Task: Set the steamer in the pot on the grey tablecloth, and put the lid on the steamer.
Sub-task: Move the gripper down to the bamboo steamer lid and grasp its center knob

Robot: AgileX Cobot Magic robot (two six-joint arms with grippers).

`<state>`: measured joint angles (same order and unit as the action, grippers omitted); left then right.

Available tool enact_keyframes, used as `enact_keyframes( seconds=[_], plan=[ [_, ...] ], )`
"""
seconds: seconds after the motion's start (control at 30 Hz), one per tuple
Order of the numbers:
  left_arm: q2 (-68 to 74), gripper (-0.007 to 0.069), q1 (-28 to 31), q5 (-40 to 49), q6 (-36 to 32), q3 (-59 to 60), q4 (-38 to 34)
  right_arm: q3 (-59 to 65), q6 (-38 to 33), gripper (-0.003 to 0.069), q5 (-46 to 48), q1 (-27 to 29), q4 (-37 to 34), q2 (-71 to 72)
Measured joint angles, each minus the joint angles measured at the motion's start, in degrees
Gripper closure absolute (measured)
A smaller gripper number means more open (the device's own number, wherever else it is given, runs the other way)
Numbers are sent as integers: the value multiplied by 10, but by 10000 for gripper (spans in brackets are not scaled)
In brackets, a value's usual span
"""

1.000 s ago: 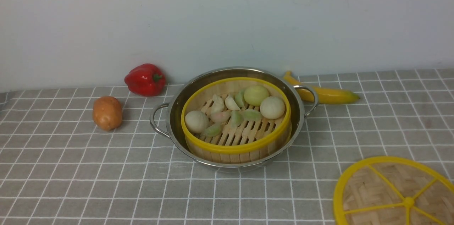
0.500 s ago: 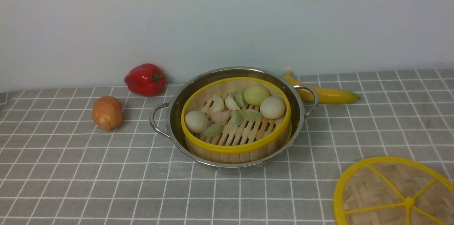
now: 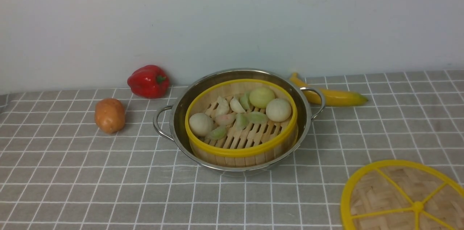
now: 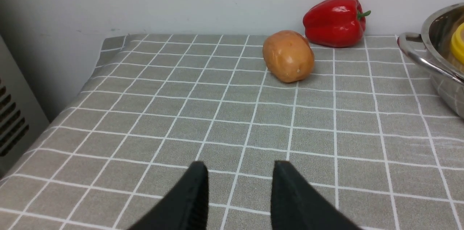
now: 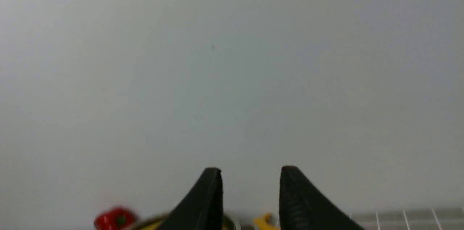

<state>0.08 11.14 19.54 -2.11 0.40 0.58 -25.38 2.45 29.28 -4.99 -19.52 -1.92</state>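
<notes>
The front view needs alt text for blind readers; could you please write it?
A bamboo steamer sits inside a steel pot on a grey checked tablecloth. Its lid lies apart at the near right; a potato, red pepper and banana flank the pot.

The grey tablecloth [image 4: 181,114] is spread beneath the left gripper [image 4: 240,164]. Ahead of that gripper a potato [image 4: 288,56] is laid on it, a red pepper [image 4: 333,20] just beyond, the pot [image 4: 447,90] to the gripper's right. Ahead of the right gripper [image 5: 250,168], and lower, a banana [image 3: 333,95] is seen just beside the pot. The lid [image 3: 402,197] is laid flat on the cloth; its place relative to either gripper cannot be told.
</notes>
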Motion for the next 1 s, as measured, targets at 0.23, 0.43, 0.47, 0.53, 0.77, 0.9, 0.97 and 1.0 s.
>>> enact_keyframes(
  seconds=[0.23, 0.43, 0.47, 0.53, 0.77, 0.9, 0.97, 1.0],
  plan=[
    [0, 382, 0, 0, 0, 0, 0, -37, -83, 416, 196, 0, 0, -123],
    [0, 382, -9, 0, -1, 0, 0, -38, -174, 416, 206, 0, -4, -221],
    [0, 382, -10, 0, -1, 0, 0, -38, -180, 416, 205, 0, -4, -225],
    [0, 382, -23, 0, -1, 0, 0, -39, -208, 416, 205, 0, -13, -271],
    [0, 382, -83, 0, -2, 0, 0, -56, -270, 416, 204, 0, -19, -430],
    [0, 382, -90, 0, -3, 0, 0, -98, -276, 416, 204, 0, -20, -530],
    [0, 382, -91, 0, -3, 0, 0, -127, -276, 411, 214, 0, -18, -581],
    [0, 382, -91, 0, -3, 0, 0, -133, -276, 409, 215, 0, -18, -591]
  ],
)
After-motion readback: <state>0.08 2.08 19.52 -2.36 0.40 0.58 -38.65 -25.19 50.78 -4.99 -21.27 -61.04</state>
